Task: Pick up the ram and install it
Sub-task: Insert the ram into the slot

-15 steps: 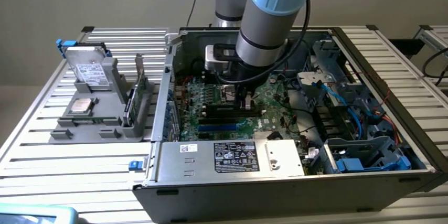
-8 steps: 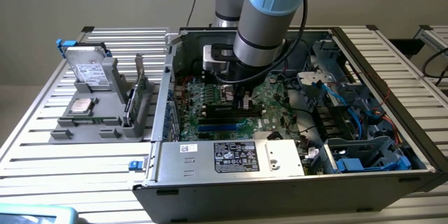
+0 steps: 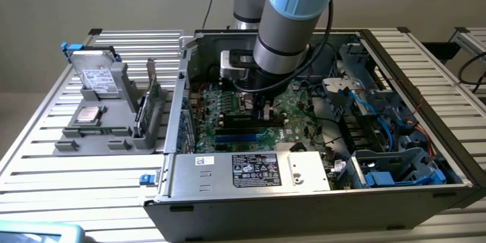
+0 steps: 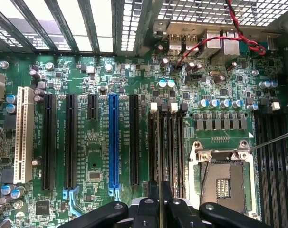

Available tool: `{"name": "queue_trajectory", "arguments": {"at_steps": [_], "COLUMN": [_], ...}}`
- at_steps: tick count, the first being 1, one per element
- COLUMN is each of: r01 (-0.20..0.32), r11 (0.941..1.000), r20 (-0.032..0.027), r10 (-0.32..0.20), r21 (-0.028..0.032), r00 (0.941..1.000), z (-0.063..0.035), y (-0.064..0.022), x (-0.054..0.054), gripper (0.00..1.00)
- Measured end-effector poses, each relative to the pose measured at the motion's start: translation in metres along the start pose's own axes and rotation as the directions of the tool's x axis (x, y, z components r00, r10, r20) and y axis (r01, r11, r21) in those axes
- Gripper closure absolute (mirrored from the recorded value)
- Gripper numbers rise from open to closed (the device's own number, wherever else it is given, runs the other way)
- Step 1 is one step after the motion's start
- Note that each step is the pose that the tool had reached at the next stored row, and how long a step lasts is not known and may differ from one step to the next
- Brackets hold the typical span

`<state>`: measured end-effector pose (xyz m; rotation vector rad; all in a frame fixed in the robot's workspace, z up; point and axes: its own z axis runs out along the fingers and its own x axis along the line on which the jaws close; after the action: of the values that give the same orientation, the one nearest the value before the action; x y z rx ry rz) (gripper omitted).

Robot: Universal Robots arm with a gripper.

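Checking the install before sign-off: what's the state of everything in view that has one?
gripper: jaws shut on the ram
ram: held edge-on, lined up with the memory slots; can't tell if it is seated
computer case: side open, arm reaching in
CPU socket: empty
blue slot: empty
black expansion slots: empty

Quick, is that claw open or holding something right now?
Gripper: closed, apparently pinching the thin ram edge-on above the memory slots.
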<state>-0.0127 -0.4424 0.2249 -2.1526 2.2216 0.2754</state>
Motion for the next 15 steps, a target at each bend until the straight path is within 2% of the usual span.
{"name": "queue_trajectory", "arguments": {"at_steps": [10, 15], "r01": [-0.004, -0.004], "r11": [0.9997, 0.9997], "r20": [-0.0003, -0.0016], "r10": [0.004, 0.004], "r21": [-0.0229, -0.0247], "r00": [1.0000, 1.0000], "z": [-0.0024, -0.0038], "y": [-0.0027, -0.0026], "x": [0.0000, -0.0002], "gripper": [0.86, 0.86]}}
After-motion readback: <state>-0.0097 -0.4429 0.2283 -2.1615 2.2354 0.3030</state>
